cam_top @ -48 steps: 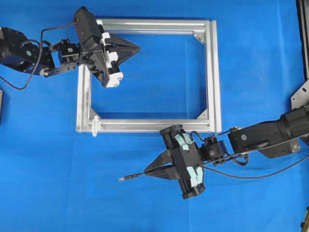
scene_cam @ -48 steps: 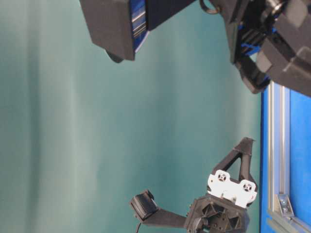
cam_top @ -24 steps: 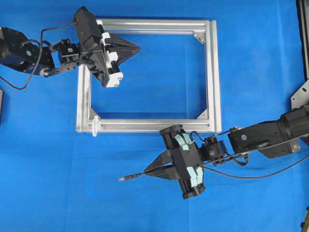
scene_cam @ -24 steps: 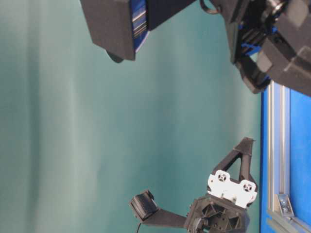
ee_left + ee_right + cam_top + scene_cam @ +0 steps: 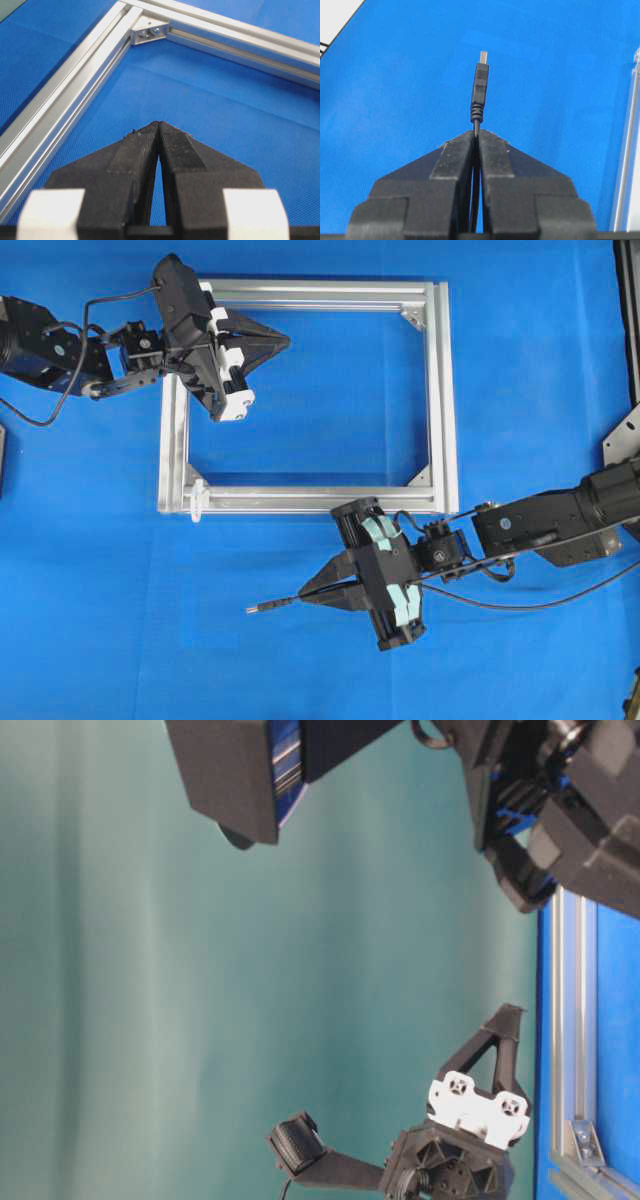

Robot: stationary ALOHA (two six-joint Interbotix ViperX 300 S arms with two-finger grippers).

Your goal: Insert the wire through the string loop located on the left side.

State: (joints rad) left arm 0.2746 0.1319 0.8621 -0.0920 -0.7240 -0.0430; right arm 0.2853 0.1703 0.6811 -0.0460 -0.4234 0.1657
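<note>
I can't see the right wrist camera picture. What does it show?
Two black fingers of the right gripper are shut on a thin black wire, whose plug with a metal tip sticks straight out past them. Below lies a blue mat, with a silver frame at the right edge.

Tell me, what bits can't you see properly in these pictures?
- string loop: too small in the overhead view to show its opening.
- wire: in the right wrist view, the right gripper hides the rest behind its plug.
- silver frame: cut off by the table-level view's edge.
</note>
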